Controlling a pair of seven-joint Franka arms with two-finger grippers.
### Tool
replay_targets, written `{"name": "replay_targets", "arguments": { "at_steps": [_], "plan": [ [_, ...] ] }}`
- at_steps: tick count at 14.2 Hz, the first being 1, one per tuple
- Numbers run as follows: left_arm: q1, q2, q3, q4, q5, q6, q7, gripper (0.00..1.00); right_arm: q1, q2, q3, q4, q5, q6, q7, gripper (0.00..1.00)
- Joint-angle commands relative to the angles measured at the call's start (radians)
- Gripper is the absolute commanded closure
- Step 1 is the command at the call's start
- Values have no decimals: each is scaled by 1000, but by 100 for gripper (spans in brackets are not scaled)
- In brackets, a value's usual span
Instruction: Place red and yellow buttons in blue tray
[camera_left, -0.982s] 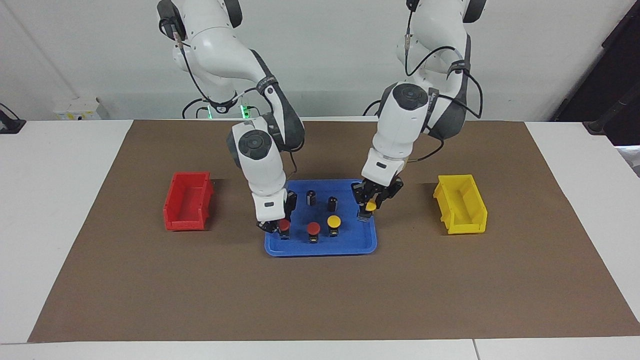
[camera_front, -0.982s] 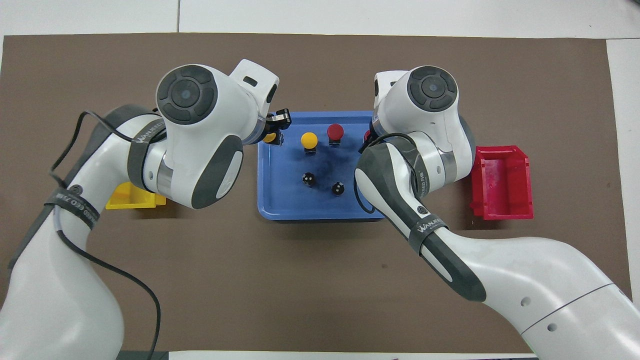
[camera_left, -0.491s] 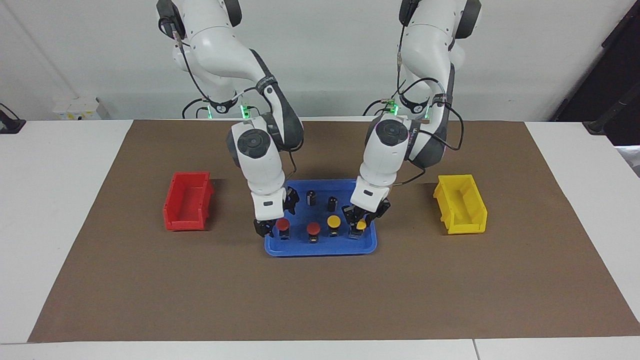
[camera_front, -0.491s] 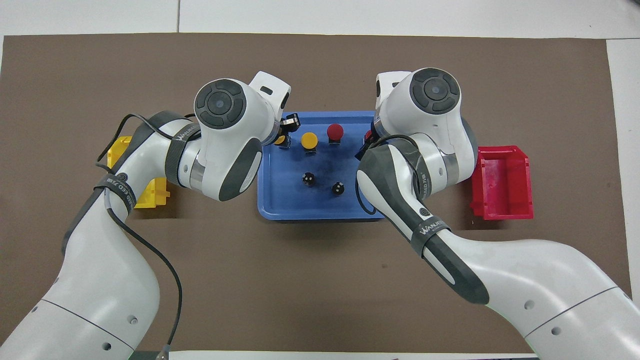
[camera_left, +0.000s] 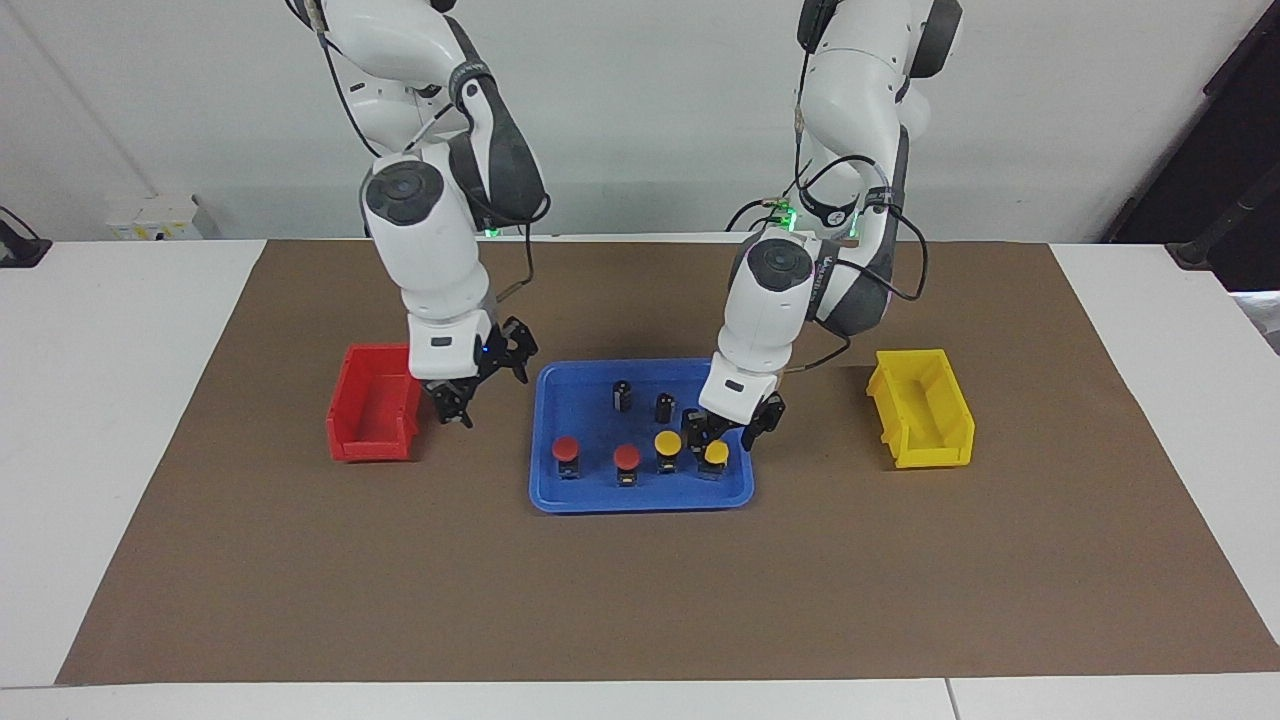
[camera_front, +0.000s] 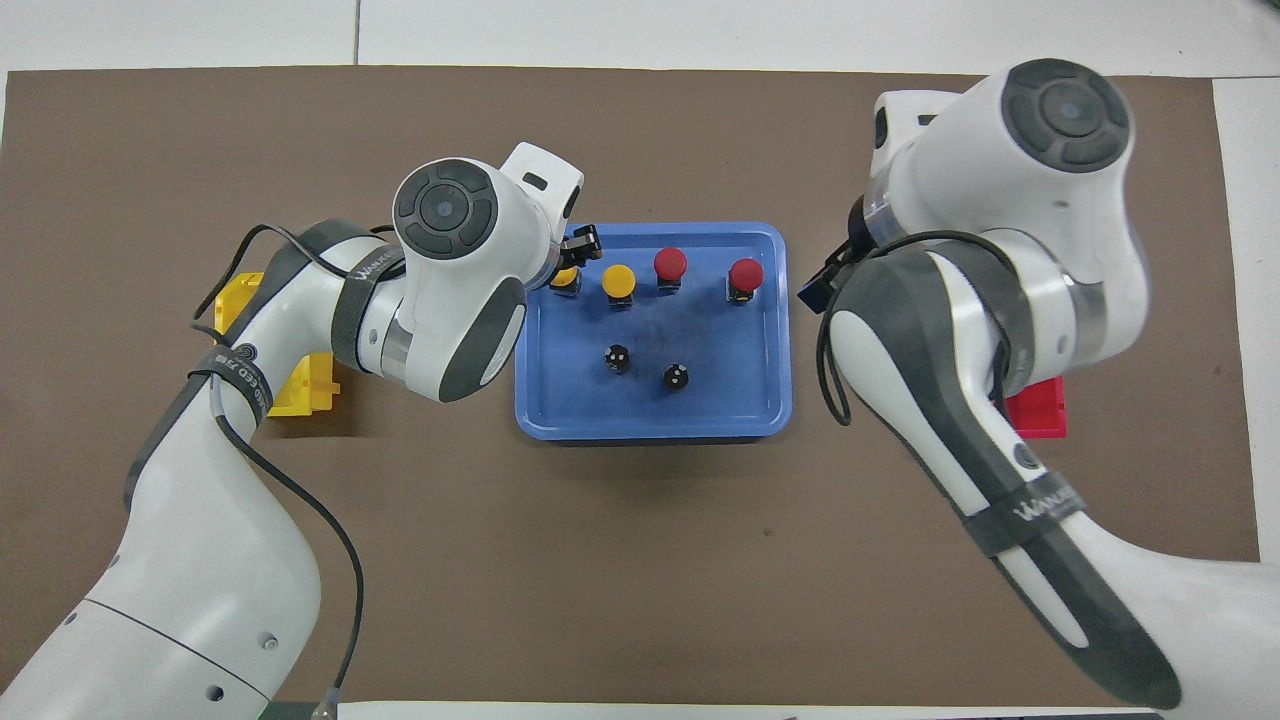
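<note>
Two robot arms w/ two-finger grippers work at a white table (camera_left: 120, 400) covered by a brown mat (camera_left: 640, 580). Since a second ago the right arm has pulled away from the blue tray: its right gripper (camera_left: 470, 395) is now raised over the mat between the tray and the red bin, fingers spread, holding nothing. The red button it had been gripping now stands alone in the tray. The left gripper (camera_left: 722, 430) has come lower, just above the yellow button it carried in; its fingers have parted around the cap, but whether they still touch it can't be told.

One blue tray (camera_left: 740, 490) sits mid-mat. One red bin (camera_left: 372, 410) lies toward the right arm's end of the table, one yellow bin (camera_left: 925, 410) toward the left arm's end.

Four buttons stand in a row along the tray's edge away from the robots: 2 red buttons (camera_left: 566, 452) at the right arm's end, 2 yellow buttons (camera_left: 667, 445) at the left arm's end. Two dark cylinders (camera_left: 622, 393), no caps, stand nearer the robots in the tray.
</note>
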Motion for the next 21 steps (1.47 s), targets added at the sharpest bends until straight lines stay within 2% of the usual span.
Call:
{"name": "replay_targets", "arguments": {
  "at_steps": [1,4,6,8,11,13,14,16,18,21],
  "plan": [
    [-8,-47,19,35,22,-93,-11,0,-73,-46,7,-1,7,-79,17,1],
    [32,-160,19,40,23,-242,19,0,-141,-115,4,-2,5,-161,58,0],
    [69,-222,21,35,22,-385,154,0,-170,-170,0,-1,3,-230,161,0],
    [151,-295,19,20,22,-483,289,0,-208,-209,-3,-1,-12,-308,238,1],
    [279,-400,19,-46,22,-511,484,0,-263,-233,-16,-1,-13,-342,281,0],
    [346,-415,19,-70,22,-510,549,0,-297,-226,-14,-1,-13,-273,325,0],
    [369,-417,19,-68,20,-507,567,0,-299,-226,-17,-2,-13,-276,336,0],
    [425,-421,19,-61,10,-525,572,0,-288,-235,-49,1,-21,-317,358,0],
    [429,-426,23,-45,10,-562,663,0,-227,-244,-126,12,-53,-354,404,0],
    [466,-446,21,-43,10,-585,687,0,-228,-271,-123,-13,-55,-385,445,0]
  ]
}}
